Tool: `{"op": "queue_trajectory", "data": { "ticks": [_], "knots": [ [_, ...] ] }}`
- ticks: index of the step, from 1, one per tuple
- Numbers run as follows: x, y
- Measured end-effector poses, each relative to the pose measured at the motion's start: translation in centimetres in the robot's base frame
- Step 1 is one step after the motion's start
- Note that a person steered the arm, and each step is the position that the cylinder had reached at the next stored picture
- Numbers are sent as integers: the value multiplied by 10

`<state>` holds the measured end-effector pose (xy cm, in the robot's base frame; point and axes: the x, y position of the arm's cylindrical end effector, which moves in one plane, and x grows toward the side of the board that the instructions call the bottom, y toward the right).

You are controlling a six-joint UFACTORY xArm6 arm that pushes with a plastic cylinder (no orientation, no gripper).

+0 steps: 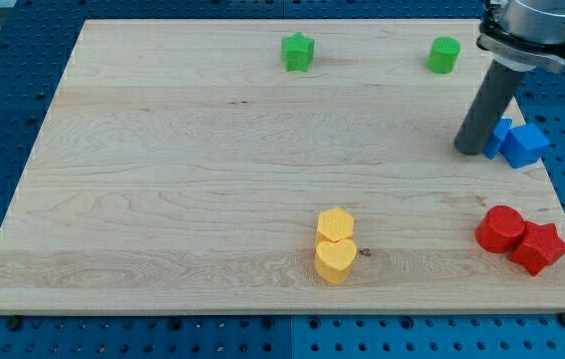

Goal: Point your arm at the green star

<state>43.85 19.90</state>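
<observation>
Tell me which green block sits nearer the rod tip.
The green cylinder, up by my tip; the green star lies further toward the view's left.

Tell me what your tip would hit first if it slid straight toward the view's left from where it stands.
Probably nothing: my tip sits beside the blue blocks, and that line looks free across the board. The green star and green cylinder lie well above it.

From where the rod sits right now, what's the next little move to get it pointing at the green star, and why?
Probably slide my tip toward the view's left and slightly up. It rests at the board's right edge, touching or nearly touching the blue blocks, while the green star sits near the top, left of centre. The green cylinder lies between them near the top, so I'd pass below it.
</observation>
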Motion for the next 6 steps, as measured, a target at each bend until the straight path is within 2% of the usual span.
{"op": "queue_trajectory", "data": {
  "ticks": [1, 2, 4, 5, 6],
  "knots": [
    [-10, -66],
    [-42, -149],
    [-138, -280],
    [-174, -286],
    [-166, -192]
  ]
}}
